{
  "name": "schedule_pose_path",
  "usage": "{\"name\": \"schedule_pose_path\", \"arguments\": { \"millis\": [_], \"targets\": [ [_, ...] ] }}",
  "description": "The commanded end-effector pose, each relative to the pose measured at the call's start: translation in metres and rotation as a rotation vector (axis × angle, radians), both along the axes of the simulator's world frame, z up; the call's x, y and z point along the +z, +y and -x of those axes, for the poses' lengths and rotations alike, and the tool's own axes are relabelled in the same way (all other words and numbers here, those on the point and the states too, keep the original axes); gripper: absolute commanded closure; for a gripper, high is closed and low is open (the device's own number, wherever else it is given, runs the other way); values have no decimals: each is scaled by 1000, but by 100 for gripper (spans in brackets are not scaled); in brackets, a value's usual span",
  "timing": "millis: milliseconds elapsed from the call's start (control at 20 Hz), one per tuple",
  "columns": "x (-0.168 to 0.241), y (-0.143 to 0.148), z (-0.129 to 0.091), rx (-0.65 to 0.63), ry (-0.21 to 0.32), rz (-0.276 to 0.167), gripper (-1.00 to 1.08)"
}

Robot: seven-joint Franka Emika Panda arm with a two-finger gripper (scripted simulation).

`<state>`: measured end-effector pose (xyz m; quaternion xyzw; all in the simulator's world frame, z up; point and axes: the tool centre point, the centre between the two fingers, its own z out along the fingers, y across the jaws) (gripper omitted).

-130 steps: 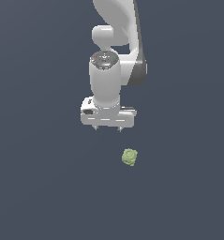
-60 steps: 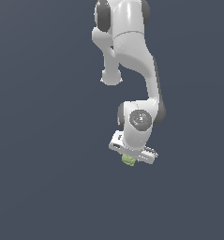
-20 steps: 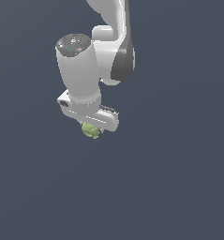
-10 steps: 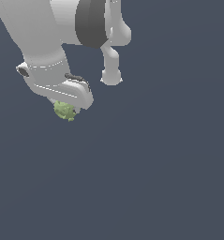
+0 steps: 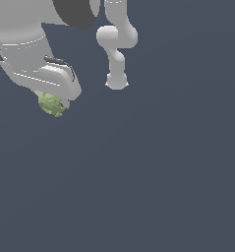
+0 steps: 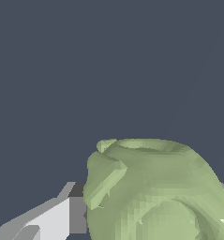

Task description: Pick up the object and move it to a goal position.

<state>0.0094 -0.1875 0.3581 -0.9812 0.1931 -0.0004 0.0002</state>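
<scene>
The object (image 5: 52, 104) is a small pale green lumpy block. It hangs under my white gripper (image 5: 52, 102) at the exterior view's upper left, well above the dark floor. The gripper is shut on it; the fingers are mostly hidden behind the hand and the block. In the wrist view the object (image 6: 153, 192) fills much of the picture, with one grey-white finger (image 6: 57, 218) pressed against its side. The other finger is almost fully hidden by the block.
The arm's base and lower links (image 5: 116, 49) stand at the exterior view's upper middle. The flat dark grey floor (image 5: 153, 177) fills the remainder of both views. No goal marker shows.
The gripper came down on the block, shut on it and lifted it. Over the last second it has carried the block up and toward the exterior view's left, closer to the camera.
</scene>
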Motion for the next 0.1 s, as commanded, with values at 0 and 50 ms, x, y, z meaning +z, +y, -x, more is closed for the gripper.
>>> {"name": "schedule_pose_path", "arguments": {
  "millis": [0, 50],
  "targets": [
    [3, -2, 0, 1, 1, 0, 108],
    [3, -3, 0, 1, 1, 0, 108]
  ]
}}
